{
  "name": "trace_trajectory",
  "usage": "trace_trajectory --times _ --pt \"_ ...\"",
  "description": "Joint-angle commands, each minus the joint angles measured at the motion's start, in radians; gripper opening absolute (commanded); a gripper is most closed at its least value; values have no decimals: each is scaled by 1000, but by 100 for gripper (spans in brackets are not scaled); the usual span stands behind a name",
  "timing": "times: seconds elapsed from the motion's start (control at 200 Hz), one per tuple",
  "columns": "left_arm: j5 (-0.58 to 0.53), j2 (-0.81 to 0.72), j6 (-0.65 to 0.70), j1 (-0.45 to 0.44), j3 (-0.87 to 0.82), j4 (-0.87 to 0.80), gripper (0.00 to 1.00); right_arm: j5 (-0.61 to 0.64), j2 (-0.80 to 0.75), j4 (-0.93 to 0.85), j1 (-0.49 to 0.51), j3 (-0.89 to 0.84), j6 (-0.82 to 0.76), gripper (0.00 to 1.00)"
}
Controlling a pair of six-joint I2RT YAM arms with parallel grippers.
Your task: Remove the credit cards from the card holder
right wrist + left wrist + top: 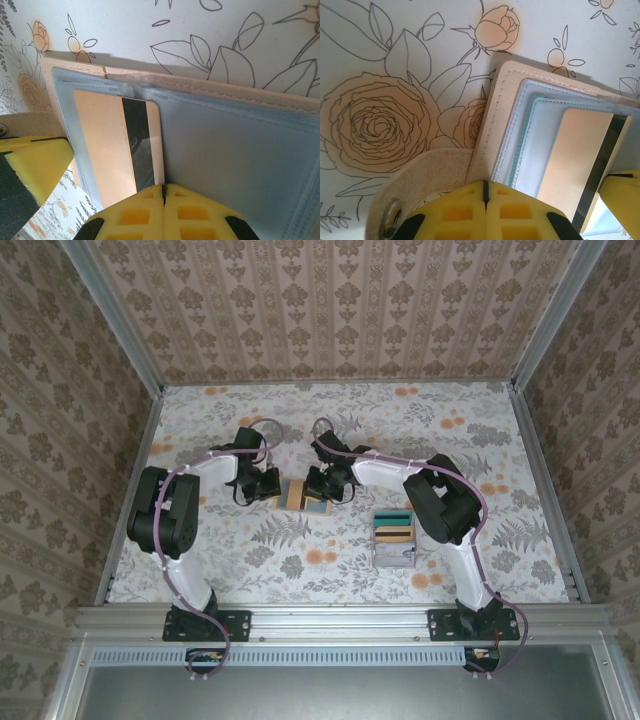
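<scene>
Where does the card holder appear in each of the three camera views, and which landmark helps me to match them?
Top external: the card holder is small, near the picture's centre.
Left wrist: the card holder lies open across the right half.
Right wrist: the card holder spans the middle, from left edge to right edge.
Shared landmark: the card with the black stripe, tucked in the holder in both wrist views.

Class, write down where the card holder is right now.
In the top view, the card holder lies open mid-table between the left gripper and the right gripper; a small box sits to its right.
</scene>
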Motion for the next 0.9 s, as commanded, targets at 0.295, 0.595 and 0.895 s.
trace_trajectory --times 0.295,0.595,0.895 --pt "-15 32 -10 -8 -16 -55 0 -35 11 69 4 1 18 23" --pt "-15 33 -9 -11 -17 -53 0 -47 42 77 7 18 26 23" --pt "-12 27 -10 -14 -18 -53 0 -53 57 76 13 35 28 15"
